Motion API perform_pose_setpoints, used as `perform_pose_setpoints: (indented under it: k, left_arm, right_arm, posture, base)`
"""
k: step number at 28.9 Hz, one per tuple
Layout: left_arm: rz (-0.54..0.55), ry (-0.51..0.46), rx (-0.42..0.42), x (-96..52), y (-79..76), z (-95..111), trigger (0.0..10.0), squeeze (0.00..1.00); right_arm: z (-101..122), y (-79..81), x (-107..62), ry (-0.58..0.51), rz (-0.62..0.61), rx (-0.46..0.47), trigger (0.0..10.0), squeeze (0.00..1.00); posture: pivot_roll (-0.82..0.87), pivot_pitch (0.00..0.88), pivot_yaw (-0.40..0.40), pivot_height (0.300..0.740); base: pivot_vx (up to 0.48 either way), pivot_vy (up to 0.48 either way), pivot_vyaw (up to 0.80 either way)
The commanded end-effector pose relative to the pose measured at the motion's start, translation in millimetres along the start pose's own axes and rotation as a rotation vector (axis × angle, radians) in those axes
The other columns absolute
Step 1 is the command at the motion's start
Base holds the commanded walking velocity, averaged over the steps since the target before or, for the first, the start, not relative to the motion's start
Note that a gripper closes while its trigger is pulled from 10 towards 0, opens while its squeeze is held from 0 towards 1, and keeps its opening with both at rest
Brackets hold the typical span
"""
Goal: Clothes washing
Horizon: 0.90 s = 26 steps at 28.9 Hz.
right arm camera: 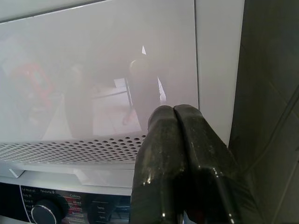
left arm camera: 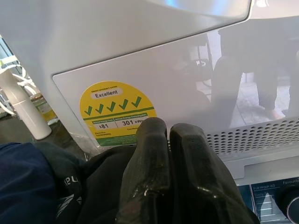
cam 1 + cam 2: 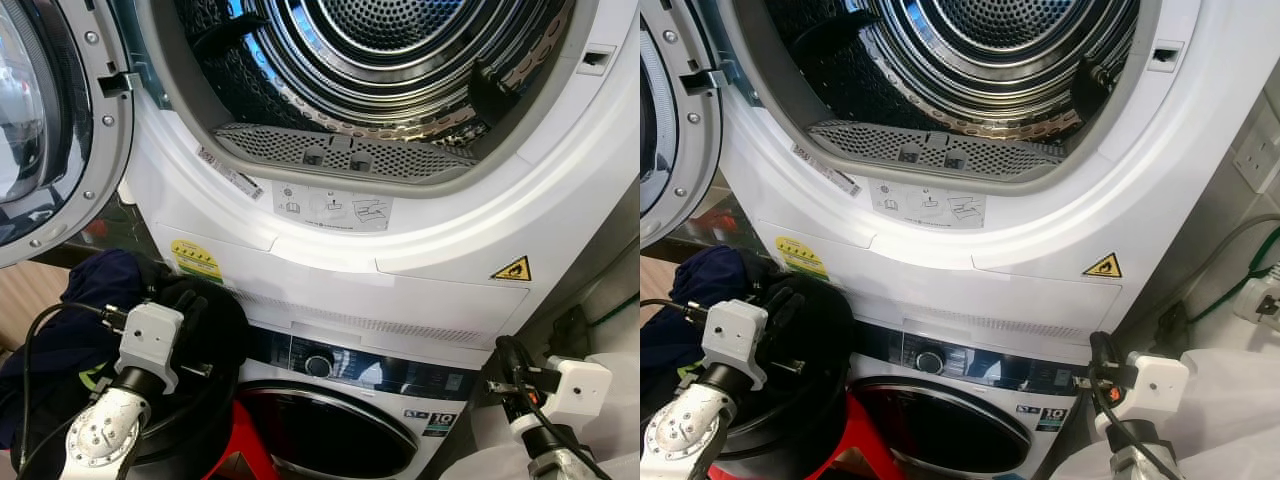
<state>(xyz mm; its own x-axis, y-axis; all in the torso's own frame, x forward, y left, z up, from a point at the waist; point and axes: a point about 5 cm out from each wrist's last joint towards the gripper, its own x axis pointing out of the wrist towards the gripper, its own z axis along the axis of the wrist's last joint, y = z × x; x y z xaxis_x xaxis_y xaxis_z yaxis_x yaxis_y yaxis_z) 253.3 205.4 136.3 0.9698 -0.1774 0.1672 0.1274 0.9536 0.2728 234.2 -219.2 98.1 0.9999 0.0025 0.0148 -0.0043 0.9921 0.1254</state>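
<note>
Left hand (image 2: 168, 140): fingers pressed together, gripping nothing; it is raised at lower left, over dark clothes, pointing at the dryer's lower front panel.
Right hand (image 1: 174, 116): fingers closed flat on each other, empty; at lower right, just beside the dryer's right edge, above the washer's panel.
Clothes (image 3: 100, 290): a crumpled heap of navy and black fabric below the left hand, piled in a black basket (image 3: 190, 430); white print shows on one black fold.
Sticker (image 2: 117, 112): yellow and green, "Excellent" with five ticks, on the dryer front just beyond the left fingers.
Dryer (image 3: 420, 250): white, stacked on top; door (image 3: 50, 120) swung open to the left, steel drum (image 3: 380, 40) bare inside.
Washer (image 3: 330, 420): underneath, dark round door shut, dial (image 3: 318, 365) on a black panel.
</note>
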Motion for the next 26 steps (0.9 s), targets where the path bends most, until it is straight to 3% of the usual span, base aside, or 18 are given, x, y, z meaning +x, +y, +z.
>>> perform_pose_setpoints:
  k: [1, 2, 3, 5, 7, 10, 12, 14, 15, 17, 19, 21, 22, 24, 25, 26]
  left_arm:
    - [0.005, 0.015, -0.004, 0.1, 3.4, -3, 10.0, 0.00]
    - [0.005, 0.015, -0.004, 0.2, 3.6, -3, 10.0, 0.00]
    - [0.036, -0.003, -0.052, 8.6, 5.9, 4, 10.0, 0.00]
    - [0.077, -0.026, -0.070, 13.6, 12.3, 8, 10.0, 0.00]
    - [0.100, 0.087, -0.135, 15.9, 12.8, -6, 10.0, 0.00]
    - [0.101, 0.129, -0.198, 15.1, 10.3, -13, 10.0, 0.00]
    - [0.143, 0.156, -0.304, 13.7, 11.1, -18, 10.0, 0.00]
    - [0.180, 0.133, -0.352, 13.3, 14.1, -16, 10.0, 0.00]
    - [0.258, 0.131, -0.457, 13.1, 20.8, -18, 10.0, 0.00]
    - [0.303, 0.134, -0.535, 13.5, 25.3, -19, 10.0, 0.00]
    - [0.277, 0.149, -0.487, 14.4, 24.3, -18, 10.0, 0.00]
    - [0.152, 0.170, -0.327, 14.1, 15.3, -16, 10.0, 0.00]
    - [0.072, 0.189, -0.190, 12.8, 7.3, -15, 10.0, 0.00]
    - [0.023, 0.156, 0.008, 13.3, 2.9, -8, 10.0, 0.00]
    - [-0.008, 0.129, 0.073, 14.7, -1.0, -3, 10.0, 0.00]
    - [-0.008, 0.129, 0.073, 14.7, -1.0, -3, 10.0, 0.00]
  right_arm:
    - [-1, 0.0, -0.1, 0.010, -0.006, 0.003, 10.0, 0.00]
    - [-1, -1.5, 0.3, 0.019, -0.024, 0.006, 10.0, 0.00]
    - [0, 3.0, 4.3, 0.000, 0.023, -0.028, 10.0, 0.00]
    - [1, 5.8, 6.6, -0.012, 0.050, -0.044, 10.0, 0.00]
    - [1, 6.8, 7.5, -0.013, 0.052, -0.046, 10.0, 0.00]
    - [1, 7.6, 8.2, -0.013, 0.055, -0.045, 10.0, 0.00]
    - [1, 7.8, 8.8, -0.014, 0.056, -0.046, 10.0, 0.00]
    - [1, 7.9, 9.0, -0.017, 0.056, -0.044, 10.0, 0.00]
    - [1, 7.8, 9.1, -0.017, 0.056, -0.049, 10.0, 0.00]
    - [1, 7.8, 9.1, -0.018, 0.055, -0.049, 10.0, 0.00]
    - [0, 7.7, 8.8, -0.017, 0.055, -0.049, 10.0, 0.00]
    - [0, 8.2, 8.9, -0.017, 0.056, -0.045, 10.0, 0.00]
    - [0, 8.3, 8.9, -0.016, 0.058, -0.049, 10.0, 0.00]
    - [0, 8.4, 9.1, -0.017, 0.057, -0.047, 10.0, 0.00]
    - [0, 8.6, 9.1, -0.018, 0.057, -0.046, 10.0, 0.00]
    - [0, 8.6, 9.1, -0.018, 0.057, -0.046, 10.0, 0.00]
  posture:
    - [-0.05, 0.056, 0.022, 0.740]
    - [0.00, 0.000, 0.000, 0.740]
    - [-0.05, 0.048, 0.021, 0.740]
    - [-0.05, 0.045, 0.021, 0.740]
    - [-0.05, 0.044, 0.020, 0.740]
    - [-0.05, 0.045, 0.019, 0.740]
    - [-0.05, 0.046, 0.017, 0.740]
    - [-0.05, 0.048, 0.017, 0.740]
    - [-0.05, 0.050, 0.019, 0.740]
    - [-0.05, 0.051, 0.019, 0.740]
    - [-0.04, 0.054, 0.019, 0.740]
    - [-0.04, 0.056, 0.020, 0.740]
    - [-0.05, 0.059, 0.021, 0.740]
    - [-0.04, 0.060, 0.023, 0.740]
    - [-0.04, 0.060, 0.022, 0.740]
    - [-0.04, 0.060, 0.022, 0.740]
  base:
    - [0.000, 0.000, 0.00]
    - [0.000, 0.000, 0.00]
    - [0.000, 0.000, 0.00]
    - [0.000, 0.000, 0.00]
    - [0.000, 0.000, 0.00]
    - [0.000, 0.000, 0.00]
    - [0.000, 0.000, 0.00]
    - [0.000, 0.000, 0.00]
    - [0.000, 0.000, 0.00]
    - [0.000, 0.000, 0.00]
    - [0.000, 0.000, 0.00]
    - [0.000, 0.000, 0.00]
    - [0.000, 0.000, 0.00]
    - [0.000, 0.000, 0.00]
    - [0.000, 0.000, 0.00]
    - [0.000, 0.000, 0.00]
